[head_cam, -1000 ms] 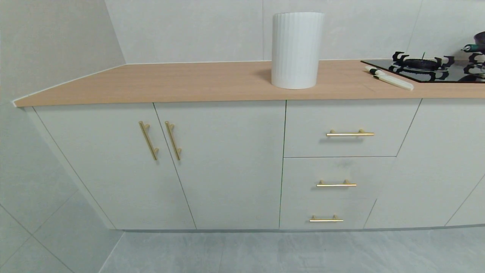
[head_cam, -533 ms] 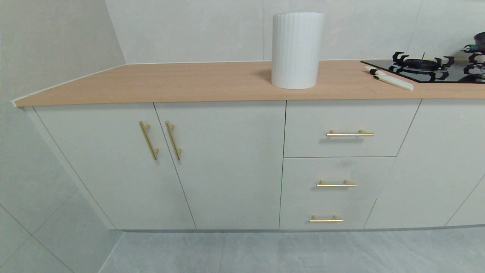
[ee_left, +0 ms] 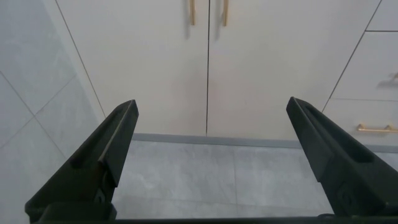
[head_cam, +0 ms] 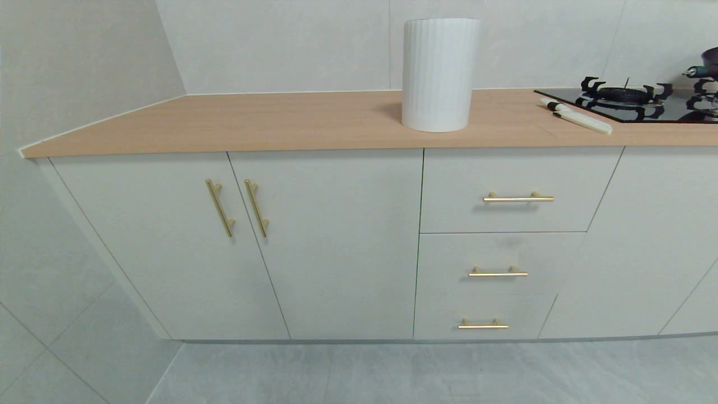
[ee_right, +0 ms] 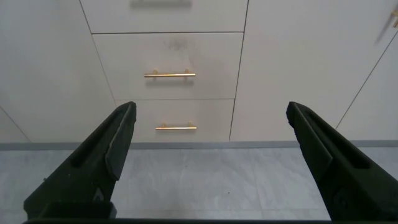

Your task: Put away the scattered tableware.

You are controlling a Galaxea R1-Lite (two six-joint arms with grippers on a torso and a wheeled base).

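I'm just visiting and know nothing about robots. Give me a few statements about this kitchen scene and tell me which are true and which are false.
1. A tall white ribbed container stands upright on the wooden counter. True.
2. The top drawer is pulled open. False: it is shut, like the two drawers below it.
3. The left hand grips a knife. False: that hand is open and empty. The knife lies on the counter beside the hob.
4. The right hand is open and empty, low down in front of the drawers. True.
5. The two cupboard doors are shut. True.
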